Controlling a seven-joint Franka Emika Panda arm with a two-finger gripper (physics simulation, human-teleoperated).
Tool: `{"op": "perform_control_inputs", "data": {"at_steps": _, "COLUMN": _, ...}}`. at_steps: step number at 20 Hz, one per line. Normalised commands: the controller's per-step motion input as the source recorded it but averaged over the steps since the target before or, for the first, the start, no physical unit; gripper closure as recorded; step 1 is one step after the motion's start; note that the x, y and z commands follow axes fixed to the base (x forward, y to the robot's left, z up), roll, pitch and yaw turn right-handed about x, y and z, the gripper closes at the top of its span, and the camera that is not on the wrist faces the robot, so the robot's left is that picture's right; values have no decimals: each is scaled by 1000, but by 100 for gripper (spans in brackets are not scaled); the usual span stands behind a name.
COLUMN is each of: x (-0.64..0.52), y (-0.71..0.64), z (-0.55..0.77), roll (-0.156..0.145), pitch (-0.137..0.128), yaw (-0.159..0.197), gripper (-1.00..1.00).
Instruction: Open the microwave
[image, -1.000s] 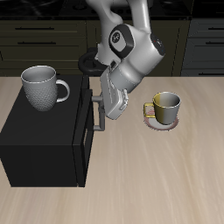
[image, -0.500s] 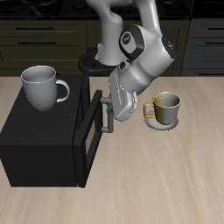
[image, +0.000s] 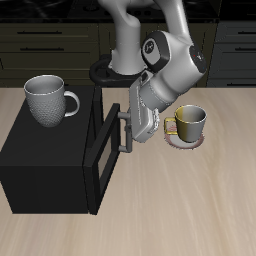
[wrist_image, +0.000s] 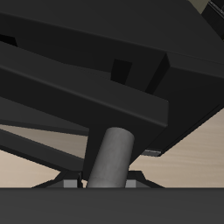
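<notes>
The large matte black boxy microwave (image: 50, 160) stands on the light wooden table (image: 190, 215), towards one side of it, and its hinged door (image: 104, 163) with the dark glass window stands partly ajar, its free edge swung away from the body so that a wedge of gap shows between door and cabinet. The grey metal bar handle (image: 121, 128) runs along that free edge, and the white and grey robot arm (image: 165, 70) reaches down from the back of the table with its two-finger gripper (image: 127, 128) set at the handle. In the wrist view the grey bar (wrist_image: 111, 157) shows as a plain cylinder passing close under the camera, with the black door panel (wrist_image: 105, 79) filling most of the frame behind it and a strip of pale table surface (wrist_image: 197, 140) visible past the door's edge. The fingers seem to be closed around the bar, though the fingertips themselves are hidden behind the gripper body in the exterior view, so the grasp is judged from the wrist view, where they show on either side of the bar at the bottom. A grey textured mug (image: 48, 99) sits upright on top of the microwave, and a yellow and grey mug (image: 188, 122) stands on a small round saucer (image: 185, 141) on the table beside the arm, apart from the door
</notes>
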Motion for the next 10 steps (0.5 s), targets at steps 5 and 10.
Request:
{"op": "perform_control_inputs", "data": {"at_steps": 5, "x": -202, "y": 279, "z": -148, "roll": -89, "pitch": 46, "yaw": 13, "gripper": 100}}
{"op": "perform_control_inputs", "data": {"at_steps": 10, "x": -229, "y": 314, "z": -122, "roll": 2, "pitch": 30, "yaw": 25, "gripper": 100}}
